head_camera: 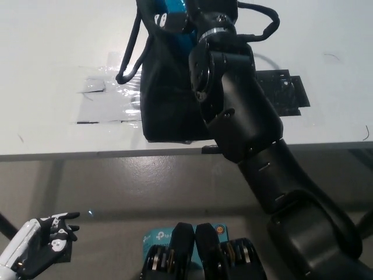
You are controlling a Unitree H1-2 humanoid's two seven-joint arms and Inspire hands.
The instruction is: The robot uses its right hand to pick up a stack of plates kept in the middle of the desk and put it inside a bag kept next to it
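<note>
Right hand [175, 20] above bag [169, 99]

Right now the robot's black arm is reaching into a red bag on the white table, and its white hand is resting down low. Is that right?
Not quite. The bag is black, not red, as the head view shows. The black right arm is over it on the white table, not reaching in, and the white left hand rests low.

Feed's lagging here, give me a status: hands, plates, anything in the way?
Right hand at the bag mouth, grip not visible. Left hand resting low, open, off the table. Blue plates showing inside the bag. Bag handles loose; nothing else blocking.
</note>
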